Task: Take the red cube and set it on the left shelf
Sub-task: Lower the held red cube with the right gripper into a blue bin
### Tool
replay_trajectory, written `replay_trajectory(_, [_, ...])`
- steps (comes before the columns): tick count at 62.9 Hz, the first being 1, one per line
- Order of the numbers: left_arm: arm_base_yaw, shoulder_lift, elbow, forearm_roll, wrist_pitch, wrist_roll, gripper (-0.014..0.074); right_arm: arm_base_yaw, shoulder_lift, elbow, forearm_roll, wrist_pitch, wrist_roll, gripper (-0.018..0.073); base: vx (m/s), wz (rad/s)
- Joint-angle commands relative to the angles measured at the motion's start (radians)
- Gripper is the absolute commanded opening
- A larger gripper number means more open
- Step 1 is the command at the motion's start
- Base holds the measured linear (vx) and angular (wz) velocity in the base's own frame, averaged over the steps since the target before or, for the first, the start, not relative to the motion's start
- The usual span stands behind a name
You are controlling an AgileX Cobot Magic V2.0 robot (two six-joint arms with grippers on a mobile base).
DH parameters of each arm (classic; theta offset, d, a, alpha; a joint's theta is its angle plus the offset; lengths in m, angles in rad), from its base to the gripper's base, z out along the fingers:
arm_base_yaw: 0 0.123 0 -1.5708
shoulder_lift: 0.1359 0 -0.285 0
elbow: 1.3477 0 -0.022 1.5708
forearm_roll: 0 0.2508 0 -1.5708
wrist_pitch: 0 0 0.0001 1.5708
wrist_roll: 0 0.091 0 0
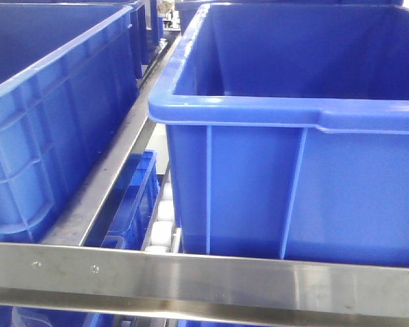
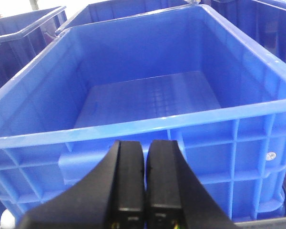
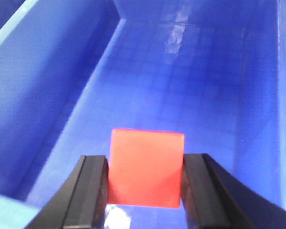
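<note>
The red cube is being gripped between the fingers of the right tool, inside a blue bin. The left tool is being held closed and empty before another bin.

It looks like a warehouse or factory storage area. Large blue plastic crates sit in rows on a steel rack, with white conveyor rollers showing between the rails.
</note>
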State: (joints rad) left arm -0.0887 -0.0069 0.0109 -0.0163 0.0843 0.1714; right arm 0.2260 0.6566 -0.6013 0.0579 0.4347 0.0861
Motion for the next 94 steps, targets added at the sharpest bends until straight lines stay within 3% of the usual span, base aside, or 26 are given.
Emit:
replay_trajectory(1, [0.0, 0.006, 0.022, -0.006, -0.084, -0.002, 0.0102, -0.007, 0.0, -0.028, -0.009, -0.087, -0.003, 0.0029, -0.08, 0.5])
replay_trajectory(94, [0.0, 0.006, 0.022, -0.006, -0.084, -0.002, 0.0102, -0.007, 0.0, -0.028, -0.007, -0.088, -0.003, 0.0029, 0.0, -0.02])
